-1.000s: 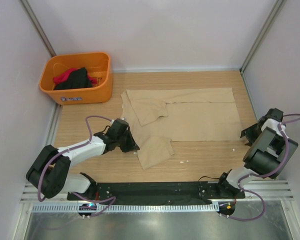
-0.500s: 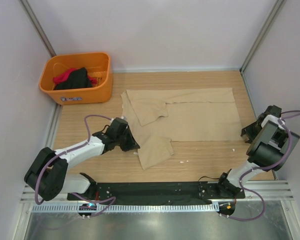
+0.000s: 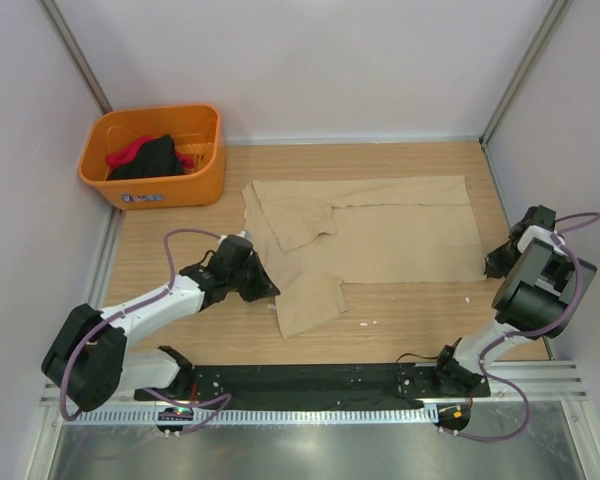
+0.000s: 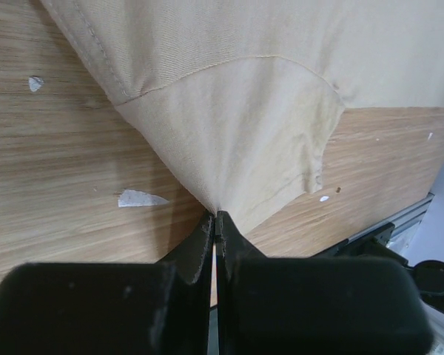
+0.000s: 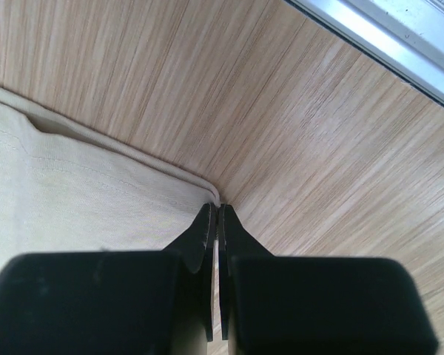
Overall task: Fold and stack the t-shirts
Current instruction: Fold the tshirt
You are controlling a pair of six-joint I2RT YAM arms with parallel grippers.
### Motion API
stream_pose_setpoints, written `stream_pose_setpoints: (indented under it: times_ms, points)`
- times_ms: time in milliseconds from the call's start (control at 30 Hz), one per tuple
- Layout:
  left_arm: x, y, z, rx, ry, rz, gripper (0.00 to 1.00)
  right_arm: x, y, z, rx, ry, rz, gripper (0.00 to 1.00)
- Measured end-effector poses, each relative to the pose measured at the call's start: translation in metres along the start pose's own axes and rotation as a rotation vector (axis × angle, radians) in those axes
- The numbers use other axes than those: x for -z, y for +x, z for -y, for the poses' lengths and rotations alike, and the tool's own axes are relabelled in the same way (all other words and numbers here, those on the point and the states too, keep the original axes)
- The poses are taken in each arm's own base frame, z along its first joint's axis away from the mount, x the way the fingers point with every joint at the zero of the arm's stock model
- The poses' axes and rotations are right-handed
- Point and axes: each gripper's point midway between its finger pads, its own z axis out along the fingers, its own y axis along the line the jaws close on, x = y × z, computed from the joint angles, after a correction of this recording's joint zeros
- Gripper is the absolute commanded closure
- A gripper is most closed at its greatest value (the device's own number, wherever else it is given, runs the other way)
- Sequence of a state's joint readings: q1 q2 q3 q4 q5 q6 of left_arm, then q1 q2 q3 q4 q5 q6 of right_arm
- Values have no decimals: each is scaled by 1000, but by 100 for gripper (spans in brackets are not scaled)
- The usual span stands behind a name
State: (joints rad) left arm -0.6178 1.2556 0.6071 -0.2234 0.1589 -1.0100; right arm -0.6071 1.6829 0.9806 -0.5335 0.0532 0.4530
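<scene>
The right fingers (image 5: 204,231) had swung in and closed on the hemmed corner of the soft tan t-shirt (image 3: 400,225), spread creased on the wood-grain desk (image 3: 420,312) right of the orange plastic basket (image 3: 180,188), while the left fingers (image 4: 201,240) pinched its curved sleeve edge.

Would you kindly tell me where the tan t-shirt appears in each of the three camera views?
Top external: tan t-shirt spread mid-frame, lower right of the orange basket.
Left wrist: fills the upper frame, sleeve tip pinched by the left gripper.
Right wrist: lower left, its corner at the right gripper.
Shared landmark: the wooden tabletop beneath it.
</scene>
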Motion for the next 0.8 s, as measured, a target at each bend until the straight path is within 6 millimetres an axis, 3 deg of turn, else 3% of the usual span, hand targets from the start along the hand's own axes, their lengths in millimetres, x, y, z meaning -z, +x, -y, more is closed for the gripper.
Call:
stream_pose_setpoints:
  times_ms: [300, 533, 800]
  points:
    - [31, -4, 19, -41, 86, 53, 100, 5, 7, 11, 11, 49, -4, 99]
    - [33, -15, 28, -78, 51, 57, 100, 12, 16, 11, 31, 67, -47, 99]
    - [32, -63, 59, -114, 42, 127, 100, 45, -19, -28, 82, 4, 22, 99]
